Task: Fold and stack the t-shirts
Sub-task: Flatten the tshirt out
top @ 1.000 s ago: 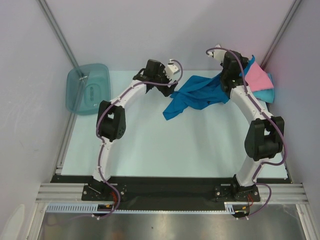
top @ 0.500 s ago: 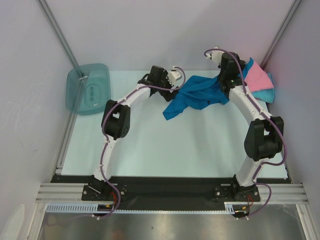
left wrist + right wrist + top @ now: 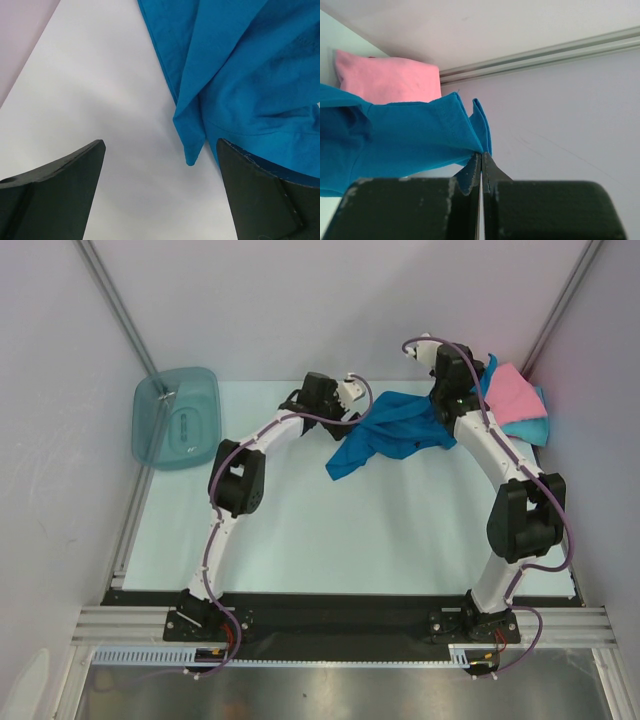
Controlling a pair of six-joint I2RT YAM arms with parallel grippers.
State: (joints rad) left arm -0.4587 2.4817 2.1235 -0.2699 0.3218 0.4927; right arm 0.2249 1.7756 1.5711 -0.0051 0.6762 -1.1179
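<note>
Blue shirt (image 3: 395,430): crumpled, far-mid bench (image 3: 300,530), one edge lifted.
Right pincer (image 3: 481,161): I see it clamped on blue shirt's hem (cloth bunched at the tips).
Left pincer (image 3: 160,150): jaws wide, nothing held, just beside shirt's L edge.
Pink shirt (image 3: 515,392): far R corner, atop turquoise shirt (image 3: 533,429).

Bin (image 3: 176,418): translucent teal plastic with rounded corners, at the bench's far-left corner, reaching past its left edge.
Bench (image 3: 300,540): pale mint top, matte.
Strip (image 3: 340,607): black, along the bench's near edge.
Rail (image 3: 340,625): grooved aluminium, just nearer than the strip.
Duct (image 3: 140,653): white, slotted, beside the rail.
Sheet (image 3: 330,695): brushed steel, nearest of all.
Posts (image 3: 118,310): two slim metal uprights at the far corners.
Walls (image 3: 300,300): plain, pale lilac-white, on three sides.
</note>
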